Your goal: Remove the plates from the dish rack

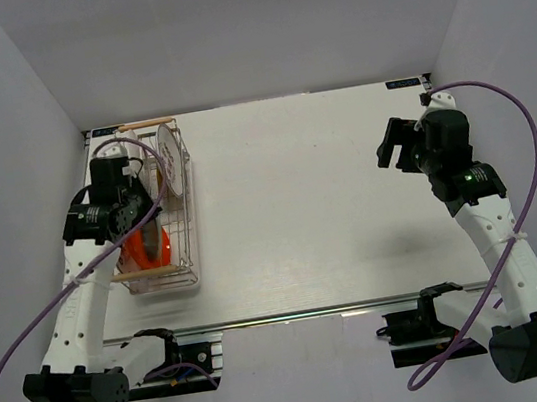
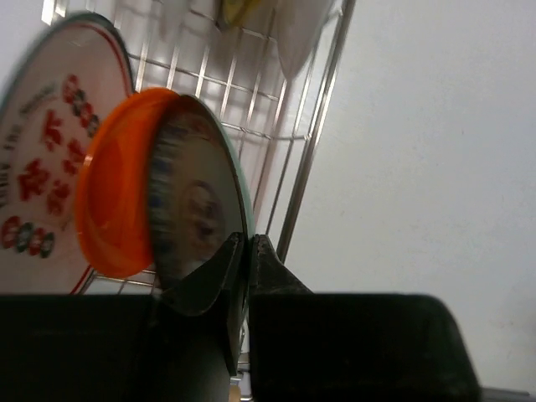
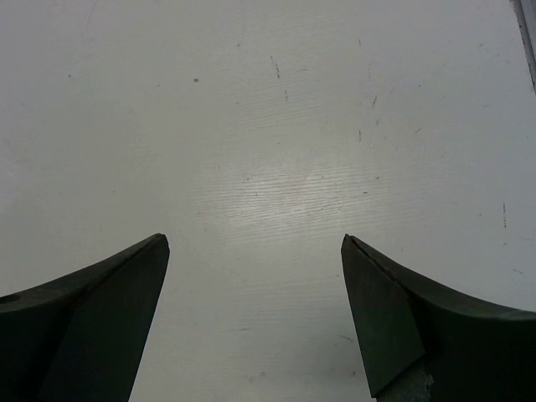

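Observation:
The dish rack (image 1: 192, 212) stands at the table's left side, its wire wall close in the left wrist view (image 2: 322, 100). My left gripper (image 1: 140, 220) reaches into it and is shut (image 2: 247, 239) on the rim of the small blue patterned plate (image 2: 197, 209), which looks blurred. Behind it stand the orange-red plate (image 2: 109, 209), also in the top view (image 1: 144, 248), and the white plate with red-green marks (image 2: 42, 167). A white plate (image 1: 171, 160) stands at the rack's far end. A yellow-brown plate (image 2: 239, 10) barely shows. My right gripper (image 1: 394, 147) is open and empty above bare table (image 3: 255, 243).
The rack has wooden rod handles at the far end (image 1: 143, 125) and near end (image 1: 153, 272). White walls close in the table on the left, back and right. The white table top (image 1: 310, 205) stretches between the rack and the right arm.

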You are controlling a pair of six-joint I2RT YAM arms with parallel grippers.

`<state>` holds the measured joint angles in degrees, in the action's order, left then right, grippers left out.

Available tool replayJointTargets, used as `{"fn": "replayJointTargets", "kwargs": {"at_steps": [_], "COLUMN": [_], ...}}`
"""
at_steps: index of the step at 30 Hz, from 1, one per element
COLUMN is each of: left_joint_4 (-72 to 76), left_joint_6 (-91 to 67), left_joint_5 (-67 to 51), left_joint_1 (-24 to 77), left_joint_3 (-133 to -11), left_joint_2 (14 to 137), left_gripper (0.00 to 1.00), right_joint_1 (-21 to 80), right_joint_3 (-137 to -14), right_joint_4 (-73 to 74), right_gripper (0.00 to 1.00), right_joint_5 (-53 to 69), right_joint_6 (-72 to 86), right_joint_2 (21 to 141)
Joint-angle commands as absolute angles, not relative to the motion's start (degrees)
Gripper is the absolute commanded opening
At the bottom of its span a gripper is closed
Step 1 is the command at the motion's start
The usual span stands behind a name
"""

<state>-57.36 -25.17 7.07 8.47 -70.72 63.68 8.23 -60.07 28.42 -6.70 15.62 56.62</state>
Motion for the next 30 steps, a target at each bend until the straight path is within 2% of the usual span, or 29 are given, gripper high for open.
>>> {"fn": "replayJointTargets", "kwargs": {"at_steps": [1, 7, 13, 16, 23, 26, 27, 30], "left_joint_4": [-60.29, -59.07, -54.67, -51.34, -39.21, -30.97, -27.72, -20.22], "left_joint_6": [-22.95, -21.36, -19.16, -17.15, -14.06, -18.6, -20.2, -23.29], "left_joint_5": [12.92, 9.94, 0.09, -10.61, -41.19, -50.6, -55.76, -57.93], "left_joint_1": [8.17, 8.79, 8.79, 8.79, 9.32, 9.84, 10.54, 12.03], "left_joint_3": [-76.63, -85.33, -88.06, -88.07, -82.71, -78.76, -77.53, -76.46], "left_joint_2": [61.87, 62.66, 64.86, 65.3, 67.85, 70.31, 70.75, 72.77], "left_gripper": [0.0, 0.0, 0.0, 0.0, 0.0, 0.0, 0.0, 0.0], "right_joint_1": [8.17, 8.17, 8.17, 8.26, 8.18, 8.35, 8.26, 8.52], "right_joint_3": [-60.21, -60.29, -60.21, -59.68, -61.42, -63.28, -63.11, -62.93], "right_joint_4": [28.12, 27.86, 27.6, 26.46, 23.55, 23.65, 22.95, 20.13], "right_gripper": [0.89, 0.89, 0.89, 0.89, 0.89, 0.89, 0.89, 0.89], "right_joint_5": [-6.59, -5.45, -4.14, -0.62, 14.13, 24.4, 31.39, 40.41], "right_joint_6": [15.21, 14.68, 14.41, 13.36, 17.56, 18.28, 17.85, 16.78], "right_joint_2": [56.08, 55.72, 55.99, 55.72, 58.96, 63.62, 65.72, 68.89]}}
